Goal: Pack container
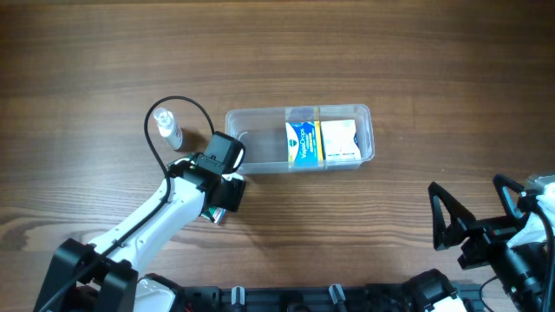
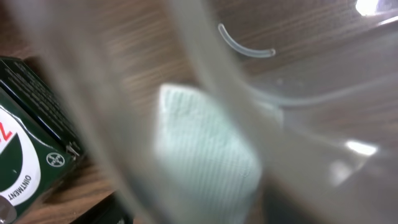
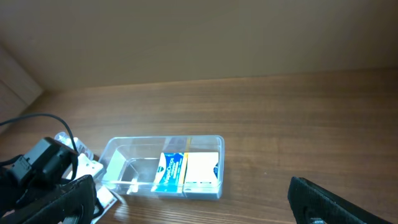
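Roughly mid-frame in the overhead view, the container (image 1: 260, 139) lies lengthwise on the wooden table (image 1: 416, 69). Its right half holds a blue-and-white box (image 1: 303, 143) and a yellow-and-white box (image 1: 341, 139), side by side and touching. The left tool (image 1: 234, 163) sits at the container's left end, with its wrist covering the rim there. Its jaws are partly open, though the left wrist view gives only one pale green finger pad (image 2: 205, 155), blurred behind the clear wall. A green ointment box (image 2: 31, 155) lies on the table just beside that end, at the left edge of that frame. Left of the container stands a small clear spray bottle (image 1: 166, 126). The right tool (image 1: 440, 217), at the lower right of the overhead frame, is spread wide with nothing between its fingers, well apart from the container.
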`<state>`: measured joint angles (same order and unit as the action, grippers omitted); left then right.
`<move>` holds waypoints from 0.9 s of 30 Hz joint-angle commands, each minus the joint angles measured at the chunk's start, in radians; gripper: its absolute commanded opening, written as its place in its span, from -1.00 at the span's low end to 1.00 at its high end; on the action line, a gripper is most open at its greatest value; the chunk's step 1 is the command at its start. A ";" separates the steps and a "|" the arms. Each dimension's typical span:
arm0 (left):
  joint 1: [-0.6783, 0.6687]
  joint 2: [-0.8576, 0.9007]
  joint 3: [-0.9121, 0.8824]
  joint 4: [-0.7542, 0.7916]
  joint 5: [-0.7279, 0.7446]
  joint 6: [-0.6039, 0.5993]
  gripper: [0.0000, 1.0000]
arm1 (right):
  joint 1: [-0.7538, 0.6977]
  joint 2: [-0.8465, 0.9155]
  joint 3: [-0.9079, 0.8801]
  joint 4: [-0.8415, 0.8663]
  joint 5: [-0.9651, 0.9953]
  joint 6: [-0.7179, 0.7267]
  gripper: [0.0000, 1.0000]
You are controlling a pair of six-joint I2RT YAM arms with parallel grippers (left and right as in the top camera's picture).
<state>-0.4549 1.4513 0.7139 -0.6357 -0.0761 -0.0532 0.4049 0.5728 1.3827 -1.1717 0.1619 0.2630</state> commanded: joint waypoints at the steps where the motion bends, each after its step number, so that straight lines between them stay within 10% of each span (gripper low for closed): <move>1: 0.006 0.038 -0.035 -0.069 0.057 0.023 0.28 | 0.003 -0.001 0.003 0.002 0.014 -0.008 0.99; 10: 0.005 0.037 -0.035 -0.092 0.058 0.019 0.22 | 0.003 -0.001 0.003 0.002 0.014 -0.008 0.99; 13: 0.005 0.037 -0.035 -0.067 0.066 0.019 0.58 | 0.003 -0.001 0.003 0.002 0.014 -0.008 0.99; 14: 0.005 0.037 -0.035 -0.061 0.070 0.019 1.00 | 0.003 -0.001 0.003 0.002 0.014 -0.009 0.99; 21: 0.005 0.016 -0.026 -0.062 0.087 0.019 0.99 | 0.003 -0.001 0.003 0.002 0.014 -0.008 1.00; 27: 0.005 -0.087 0.126 -0.157 0.087 -0.007 0.46 | 0.003 -0.001 0.003 0.002 0.014 -0.008 0.99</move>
<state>-0.4549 1.4303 0.7536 -0.7582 -0.0128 -0.0418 0.4049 0.5728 1.3827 -1.1713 0.1619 0.2630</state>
